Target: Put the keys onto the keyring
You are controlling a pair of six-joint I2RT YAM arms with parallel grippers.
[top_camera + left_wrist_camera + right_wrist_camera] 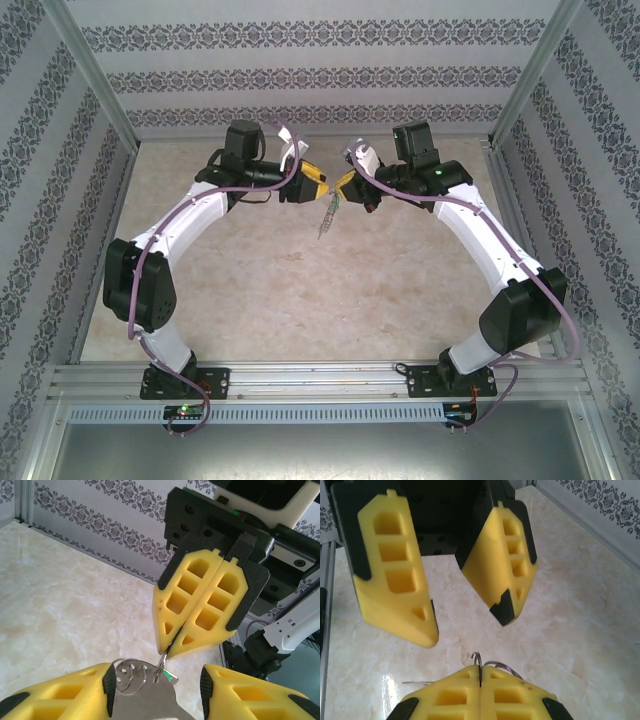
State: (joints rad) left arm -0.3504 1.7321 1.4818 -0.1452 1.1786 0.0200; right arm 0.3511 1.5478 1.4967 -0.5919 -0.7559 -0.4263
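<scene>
One yellow, wedge-shaped right tool pinches the thin wire keyring.

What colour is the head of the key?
The key's head is plain silver, clearest in the left wrist view.

A: What've we got around the job?
B: Beige marble-look tabletop. Far wall, left wall & right wall, all w/ grey floral-stripe wallpaper.
A: Frame?
B: We see alu posts, one far left, one far right. Alu rail along the near edge, slotted strip just nearer, then grey sheet metal.
</scene>
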